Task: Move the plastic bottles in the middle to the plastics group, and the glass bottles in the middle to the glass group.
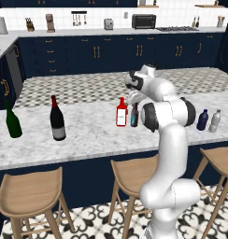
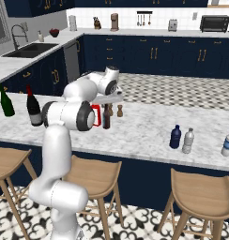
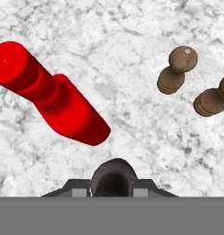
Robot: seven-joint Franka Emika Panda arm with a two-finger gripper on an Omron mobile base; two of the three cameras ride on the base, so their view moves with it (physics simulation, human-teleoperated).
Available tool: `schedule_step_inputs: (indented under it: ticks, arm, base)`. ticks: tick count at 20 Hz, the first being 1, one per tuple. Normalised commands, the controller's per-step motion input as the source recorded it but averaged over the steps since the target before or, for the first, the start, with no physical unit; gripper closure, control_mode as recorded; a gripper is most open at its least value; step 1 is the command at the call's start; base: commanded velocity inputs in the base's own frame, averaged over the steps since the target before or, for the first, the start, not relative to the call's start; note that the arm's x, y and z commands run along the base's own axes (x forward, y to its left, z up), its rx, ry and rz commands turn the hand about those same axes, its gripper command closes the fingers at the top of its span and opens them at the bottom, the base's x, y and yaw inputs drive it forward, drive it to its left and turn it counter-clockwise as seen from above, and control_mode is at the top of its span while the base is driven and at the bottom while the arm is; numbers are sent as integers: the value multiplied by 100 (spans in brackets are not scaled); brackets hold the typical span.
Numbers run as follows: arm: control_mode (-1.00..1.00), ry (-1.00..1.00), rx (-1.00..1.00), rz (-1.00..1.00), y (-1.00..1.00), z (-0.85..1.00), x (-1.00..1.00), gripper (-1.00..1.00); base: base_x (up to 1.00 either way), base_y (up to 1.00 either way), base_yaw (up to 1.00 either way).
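Observation:
My gripper [image 1: 134,100] hangs over the middle of the marble counter [image 1: 88,135], shut on the top of the slim dark brown bottle [image 1: 134,116] with the teal label. In the hand view its dark cap [image 3: 113,176] sits between the fingertips. The flat red bottle [image 1: 121,113] stands upright just left of it, close but apart [image 3: 54,94]. At the right end, the stubby dark blue bottle [image 1: 202,120] stands beside the pale grey translucent bottle [image 1: 215,121]. On the left stand the dark green wine bottle [image 1: 13,122] and the near-black one with a red neck [image 1: 57,120].
Two small brown shakers [image 3: 176,69] stand on the counter just beyond the brown bottle, both also in the right base view [image 2: 119,111]. Another pale bottle [image 2: 228,143] is at the far right edge. Wooden stools [image 1: 29,191] line the near side.

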Motion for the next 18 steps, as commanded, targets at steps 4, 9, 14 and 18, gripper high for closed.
schedule_step_inputs:
  ticks: [4,9,14,18]
  arm:
    - [-100,0,2,19,0,46,-73,100]
    - [-100,0,0,14,1,37,-84,100]
    - [-100,-1,0,7,8,26,-77,100]
    - [-100,-8,0,3,20,12,-55,100]
  base:
    - [0,0,0]
    - [0,0,0]
    - [0,0,0]
    - [0,0,0]
